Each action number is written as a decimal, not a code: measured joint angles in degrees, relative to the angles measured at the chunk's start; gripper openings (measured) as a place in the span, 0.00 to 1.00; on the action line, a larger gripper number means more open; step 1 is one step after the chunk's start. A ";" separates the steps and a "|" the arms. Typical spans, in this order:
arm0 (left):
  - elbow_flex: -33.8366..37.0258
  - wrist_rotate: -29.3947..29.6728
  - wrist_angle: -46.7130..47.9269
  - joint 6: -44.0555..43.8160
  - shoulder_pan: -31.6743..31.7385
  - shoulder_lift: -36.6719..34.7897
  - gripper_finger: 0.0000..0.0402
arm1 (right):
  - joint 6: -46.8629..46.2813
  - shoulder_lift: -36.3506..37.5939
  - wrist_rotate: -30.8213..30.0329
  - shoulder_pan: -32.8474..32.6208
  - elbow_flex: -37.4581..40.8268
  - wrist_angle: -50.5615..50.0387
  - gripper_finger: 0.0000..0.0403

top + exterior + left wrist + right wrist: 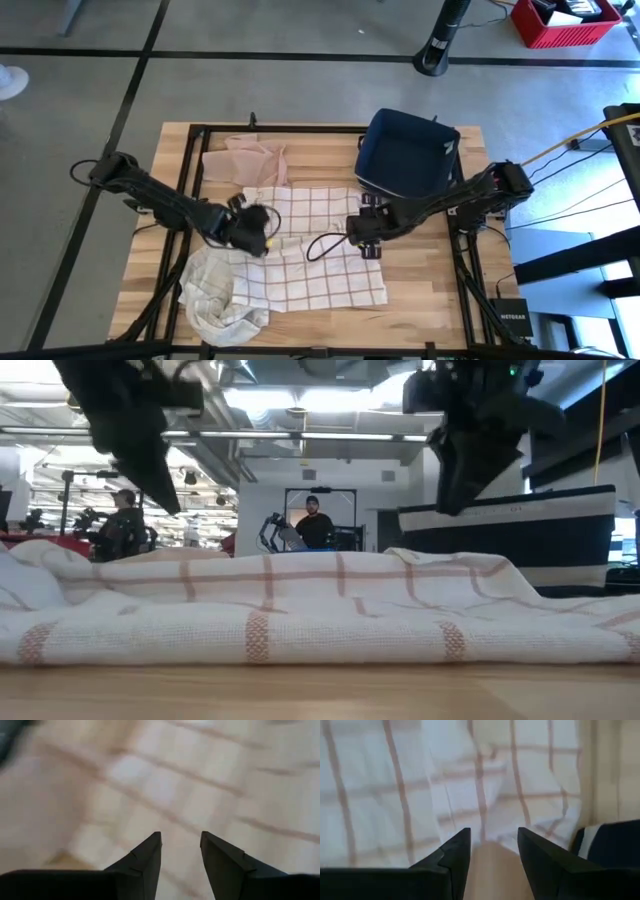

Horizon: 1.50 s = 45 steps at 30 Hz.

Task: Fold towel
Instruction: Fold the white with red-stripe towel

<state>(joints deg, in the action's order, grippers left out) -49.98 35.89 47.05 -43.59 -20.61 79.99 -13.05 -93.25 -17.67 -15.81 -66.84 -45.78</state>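
A white towel with reddish-brown checks (310, 265) lies spread on the wooden table (430, 270); in the low view the towel (300, 610) shows as a low rumpled band. My left gripper (262, 240) hangs open above the towel's left part, its fingers (145, 857) apart over the blurred checks, with nothing between them. My right gripper (360, 240) hangs open above the towel's right edge (540, 825), with bare wood showing between its fingers. In the low view both grippers, left (170, 505) and right (455, 505), stand clear above the cloth.
A crumpled checked cloth (220, 300) bunches at the table's near left corner, touching the towel. A pale pink cloth (250, 158) lies at the far left. A dark blue bin (405, 150) stands at the far right, close to my right arm. People stand in the room behind.
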 joint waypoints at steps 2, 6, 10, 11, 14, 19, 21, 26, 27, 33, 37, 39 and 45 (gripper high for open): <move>1.21 1.17 1.39 -1.21 2.83 0.58 0.33 | -2.76 0.06 -0.72 -1.73 1.56 5.04 0.41; 5.44 -3.36 -4.57 2.68 8.09 0.49 0.33 | -3.37 -0.52 1.59 -4.72 6.47 18.15 0.41; 10.86 -14.65 -16.95 10.90 12.94 0.50 0.33 | -3.24 -2.76 2.10 -6.07 10.79 26.23 0.41; 12.24 -16.02 -19.34 12.30 14.07 0.51 0.33 | -3.24 -3.38 2.26 -6.00 11.38 26.66 0.41; 14.96 -14.10 -20.06 11.94 17.22 0.50 0.33 | -4.47 -5.22 2.29 -5.97 12.26 25.58 0.41; 17.90 -9.26 -15.87 4.55 21.60 0.34 0.33 | -8.62 -6.78 3.32 -5.97 12.38 17.55 0.41; 18.07 -8.97 -14.47 2.38 22.63 0.30 0.33 | -10.64 -6.78 4.00 -5.97 12.37 15.91 0.41; 17.87 -9.22 -12.72 -1.34 23.46 -0.04 0.33 | -12.29 -6.74 8.75 -5.92 12.06 15.92 0.41; 17.17 -9.82 -11.55 -1.69 23.44 -0.21 0.33 | -12.49 -6.74 9.68 -5.94 12.03 15.97 0.41; 8.35 -9.14 -7.58 1.02 21.42 -4.36 0.33 | -12.25 -6.74 9.95 -5.92 12.03 16.63 0.41; 5.39 -6.07 -11.89 8.39 23.99 -6.14 0.33 | -12.21 -6.73 5.59 -5.92 12.03 20.75 0.41; 5.52 -8.22 -13.96 10.74 27.58 -6.02 0.33 | -12.23 -6.74 4.03 -5.92 12.10 23.62 0.41; 9.20 -16.08 -15.79 14.43 39.50 -1.65 0.33 | -12.13 -6.72 1.13 -5.92 12.12 28.46 0.41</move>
<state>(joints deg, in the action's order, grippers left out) -40.78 19.81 31.26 -29.16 18.89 78.34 -25.18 -99.96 -16.53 -21.74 -54.72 -17.32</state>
